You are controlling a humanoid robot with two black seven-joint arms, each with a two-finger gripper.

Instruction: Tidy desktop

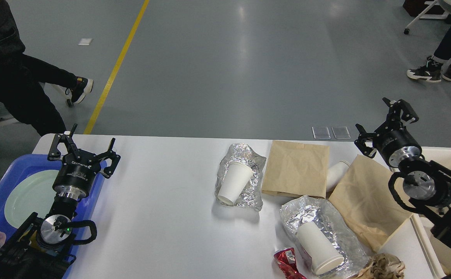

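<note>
Setting: indoor robotics lab or test hall. Evidence: wide, glossy grey floor (248, 66) with a yellow line (113, 73) painted across it, as in a marked work zone. The desktop (163, 201) is a plain white table standing in open floor space, not against a wall. Rolling chair bases (423, 17) stand at the far edge. People in dark trousers and sneakers (423, 73) are nearby. Two black robot arms enter from the near edge.
</note>
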